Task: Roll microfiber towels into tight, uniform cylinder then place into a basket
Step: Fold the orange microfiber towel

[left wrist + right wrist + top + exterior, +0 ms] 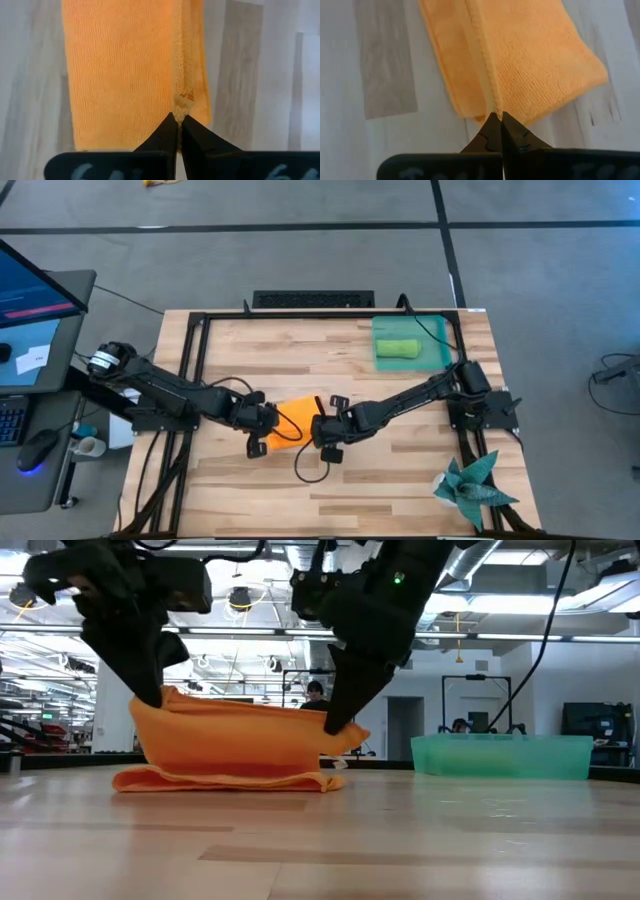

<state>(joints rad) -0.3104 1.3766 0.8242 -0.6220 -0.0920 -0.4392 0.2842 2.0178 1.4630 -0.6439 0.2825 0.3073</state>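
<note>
Towel work sits at the middle of the bench [400,480]; the orange towel [296,423] lies folded there, between the two arms, with its upper layer lifted off the lower one, as the low view shows; the left tool [262,430] pinches one end of that raised edge, its dark fingers [165,137] pressed together on the hem; the right tool [322,430] pinches the opposite end in the same way, fingers [492,132] shut tight on the seam; in the low view the cloth hangs in a shallow sag between the two grips, while its bottom fold rests flat on the wood; the green towel [397,348] is already a rolled cylinder and lies inside the basket [436,352], which stands at the far right part of the bench, well apart from the orange towel; a dark teal spiky plant [472,486] sits at the near right corner of the bench, clear of both arms; beyond the bench's left side stand a monitor [35,290] and a mouse [40,448]; the low view shows a person [316,693] far back in the room, partly hidden behind the raised cloth.
</note>
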